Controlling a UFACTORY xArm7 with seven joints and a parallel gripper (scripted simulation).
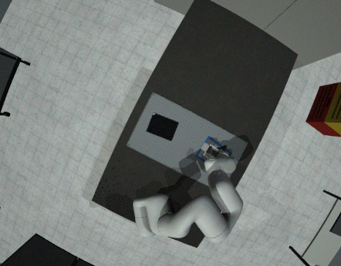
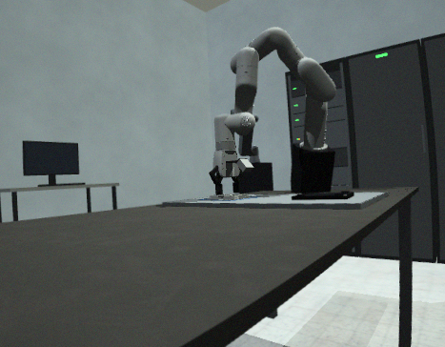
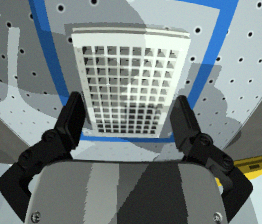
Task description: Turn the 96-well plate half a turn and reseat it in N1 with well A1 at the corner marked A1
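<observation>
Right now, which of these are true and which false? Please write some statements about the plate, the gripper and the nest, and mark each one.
1. The gripper is open. True.
2. The plate lies inside the blue outline. True.
3. The plate is lifted off the deck. False: it lies flat on the perforated deck.
4. The fingers stand on either side of the plate's near end. True.
5. The plate sits in the black nest. False: the nest is apart from it, with no plate in it.
</observation>
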